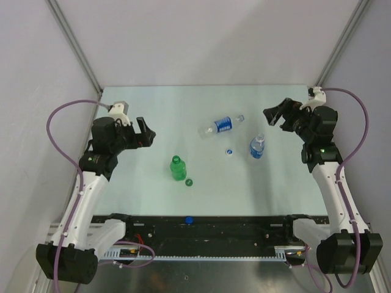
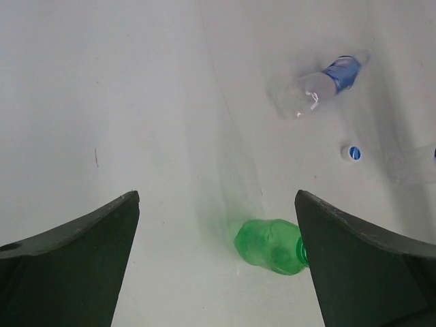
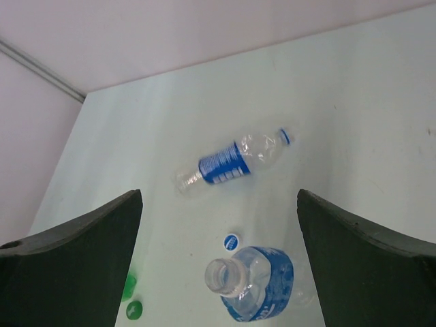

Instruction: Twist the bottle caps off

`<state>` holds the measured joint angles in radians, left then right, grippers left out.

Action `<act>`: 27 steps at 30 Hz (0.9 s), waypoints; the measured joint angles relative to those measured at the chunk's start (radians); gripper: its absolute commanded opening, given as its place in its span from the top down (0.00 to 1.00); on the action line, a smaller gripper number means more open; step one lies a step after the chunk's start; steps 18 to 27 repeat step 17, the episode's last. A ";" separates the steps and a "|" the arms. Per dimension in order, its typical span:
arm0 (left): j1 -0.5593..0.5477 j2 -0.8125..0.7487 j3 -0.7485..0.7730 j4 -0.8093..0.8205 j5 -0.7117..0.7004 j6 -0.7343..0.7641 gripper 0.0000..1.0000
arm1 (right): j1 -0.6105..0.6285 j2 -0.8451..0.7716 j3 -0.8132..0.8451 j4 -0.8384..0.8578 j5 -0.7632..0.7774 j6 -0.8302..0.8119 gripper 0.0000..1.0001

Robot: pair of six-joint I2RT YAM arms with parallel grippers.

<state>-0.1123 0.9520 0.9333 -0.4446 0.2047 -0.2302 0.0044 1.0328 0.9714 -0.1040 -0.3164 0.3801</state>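
The green bottle [image 1: 177, 168] stands upright, with the green cap [image 1: 189, 182] just beside it on the worktop. The standing clear bottle [image 1: 257, 147], blue-labelled, is open-mouthed, with the white cap [image 1: 229, 152] near it. The lying clear bottle [image 1: 221, 125] rests on its side farther back. The blue cap [image 1: 189, 219] sits at the near edge.

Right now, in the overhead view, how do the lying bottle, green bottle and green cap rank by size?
1. lying bottle, largest.
2. green bottle, upright and foreshortened, so true size unsure.
3. green cap, smallest.
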 measured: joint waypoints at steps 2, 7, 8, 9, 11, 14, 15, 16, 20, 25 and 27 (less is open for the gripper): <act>0.000 -0.019 0.000 0.000 -0.023 -0.026 0.00 | -0.010 0.000 -0.015 -0.006 -0.005 0.009 0.01; 0.001 -0.063 -0.006 0.008 -0.057 -0.082 0.01 | -0.042 0.000 -0.036 -0.018 -0.004 0.013 0.01; 0.001 -0.069 -0.009 0.011 -0.066 -0.090 0.00 | -0.047 0.000 -0.036 -0.018 -0.003 0.013 0.01; 0.001 -0.075 -0.013 0.015 -0.072 -0.097 0.01 | -0.050 0.000 -0.036 -0.019 -0.002 0.013 0.01; 0.001 -0.084 -0.026 0.019 -0.083 -0.109 0.00 | -0.055 -0.002 -0.036 -0.019 0.006 0.013 0.01; 0.001 -0.110 -0.064 0.039 -0.092 -0.113 0.01 | -0.058 -0.010 -0.041 -0.018 0.028 0.013 0.01; 0.001 -0.126 -0.082 0.052 -0.097 -0.114 0.01 | -0.058 -0.013 -0.044 -0.018 0.041 0.013 0.01; 0.001 -0.146 -0.104 0.069 -0.103 -0.116 0.01 | -0.058 -0.018 -0.049 -0.018 0.057 0.013 0.01; 0.001 -0.174 -0.127 0.083 -0.111 -0.118 0.01 | -0.058 -0.027 -0.061 -0.015 0.085 0.013 0.01; 0.001 -0.174 -0.127 0.083 -0.111 -0.118 0.01 | -0.058 -0.027 -0.061 -0.015 0.085 0.013 0.01; 0.001 -0.174 -0.127 0.083 -0.111 -0.118 0.01 | -0.058 -0.027 -0.061 -0.015 0.085 0.013 0.01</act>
